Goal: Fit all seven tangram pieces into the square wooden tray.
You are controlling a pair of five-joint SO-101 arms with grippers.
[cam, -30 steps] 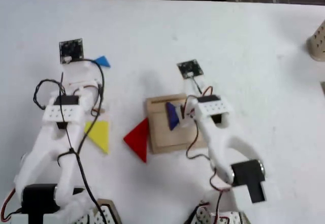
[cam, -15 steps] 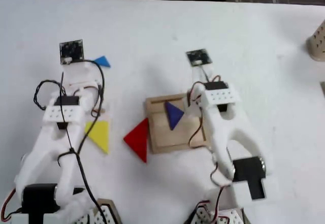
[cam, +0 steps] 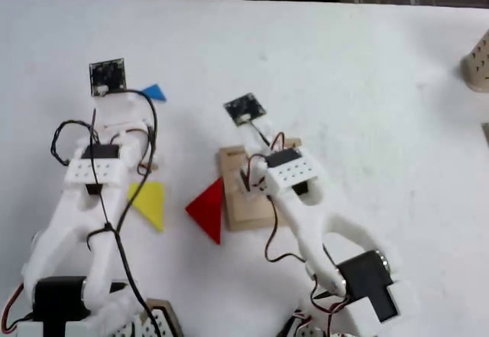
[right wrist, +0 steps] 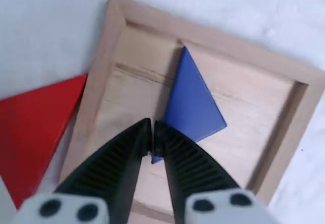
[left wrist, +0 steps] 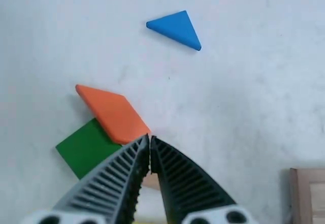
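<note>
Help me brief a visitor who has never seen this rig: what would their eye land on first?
Probably the dark blue triangle lying alone inside the wooden tray, with the shut right gripper poised over one of its corners. Next comes the big red triangle on the table, right beside the tray's outer edge. By the shut left gripper, an orange parallelogram lies against a green square.

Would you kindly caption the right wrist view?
Right pincer, shut, over the blue triangle in the wooden tray, red triangle outside.
</note>
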